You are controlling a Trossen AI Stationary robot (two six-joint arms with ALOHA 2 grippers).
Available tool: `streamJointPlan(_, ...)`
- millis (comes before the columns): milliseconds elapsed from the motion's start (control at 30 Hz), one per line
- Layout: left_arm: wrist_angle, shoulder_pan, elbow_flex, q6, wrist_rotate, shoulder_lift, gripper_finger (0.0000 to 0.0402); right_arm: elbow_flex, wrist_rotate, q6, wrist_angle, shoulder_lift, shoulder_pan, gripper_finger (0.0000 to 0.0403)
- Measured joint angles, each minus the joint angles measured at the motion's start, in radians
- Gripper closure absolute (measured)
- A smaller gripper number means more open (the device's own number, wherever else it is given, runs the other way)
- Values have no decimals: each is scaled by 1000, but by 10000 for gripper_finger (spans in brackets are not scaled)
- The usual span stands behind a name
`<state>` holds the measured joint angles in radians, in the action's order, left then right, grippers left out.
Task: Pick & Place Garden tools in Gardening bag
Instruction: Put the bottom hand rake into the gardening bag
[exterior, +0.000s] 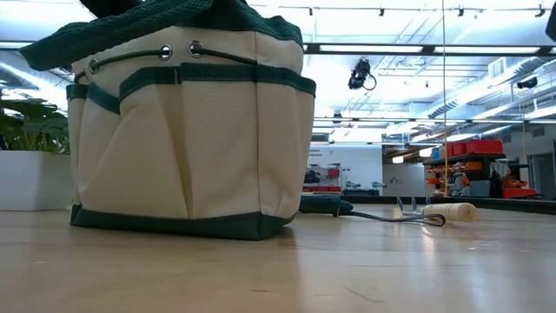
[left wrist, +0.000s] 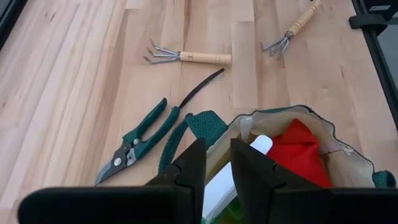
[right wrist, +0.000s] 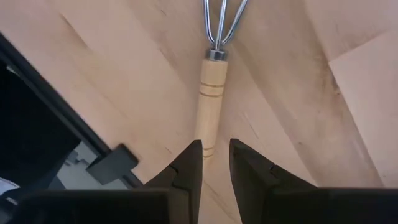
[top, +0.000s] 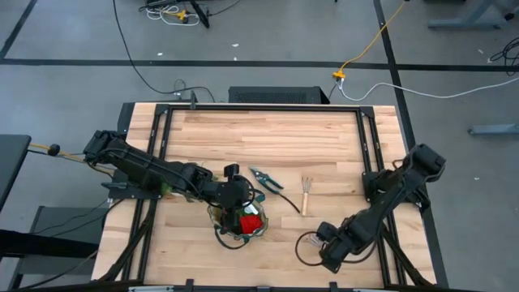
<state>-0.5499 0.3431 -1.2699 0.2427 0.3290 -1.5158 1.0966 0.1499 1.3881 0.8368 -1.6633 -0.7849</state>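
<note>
The beige gardening bag [top: 242,221] with green trim stands near the table's front, left of centre. A red glove [left wrist: 298,152] and the spray bottle's white trigger [left wrist: 261,144] show inside it. My left gripper [left wrist: 216,158] is at the bag's far rim, part open. Green-handled pruning shears [top: 266,180] and one wooden-handled rake [top: 306,195] lie flat on the table to the bag's right. A second rake [right wrist: 210,99] lies flat near the front right. My right gripper [right wrist: 215,155] hovers above the end of its handle, fingers a little apart, touching nothing. My left gripper is over the bag's mouth beside a green loop handle, nothing pinched between its two fingers. The fingers slant down from the table's left and far side. The bag stands upright on its base [exterior: 174,228], mouth open; no layer of it is caught between the fingers.
Black frame rails [top: 361,146] run along the table's sides and back, and a black bracket [right wrist: 112,163] sits close to my right gripper. A dark cable loop [top: 304,247] hangs by the right wrist. Bare wood lies between the tools and the far edge.
</note>
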Motion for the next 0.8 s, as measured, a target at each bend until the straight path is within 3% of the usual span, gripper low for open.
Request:
streamJointPlan(333,2,0,0,9,0,0,323,0,-25,-20,-23,-16,0,316)
streamJointPlan(800,8,0,0,41,0,0,323,0,-43,-42,-42,-59,-12,233)
